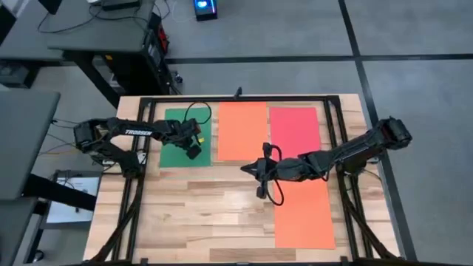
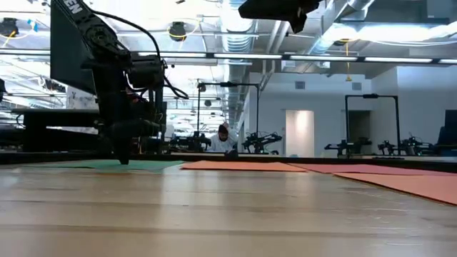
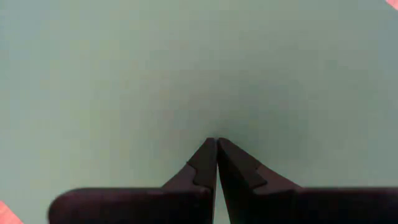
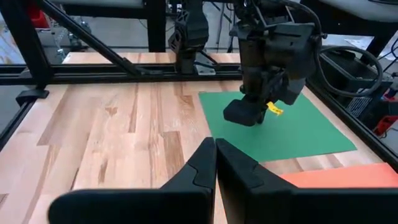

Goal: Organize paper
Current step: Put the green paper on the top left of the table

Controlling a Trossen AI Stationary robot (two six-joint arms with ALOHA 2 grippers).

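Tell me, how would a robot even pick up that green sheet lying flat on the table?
Likely by its edge, not its middle. The green sheet lies flat on the wooden table, so nothing sticks up to pinch. The left gripper, shut, presses down on it; sliding it until an edge overhangs the table seems best, then pinching that edge from the side.

Overhead, table-level and two wrist cameras, all sharing green paper (image 1: 177, 140).

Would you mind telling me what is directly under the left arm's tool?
The green sheet lies flat under the left tool, whose shut tips point down at it. The tips touch it.
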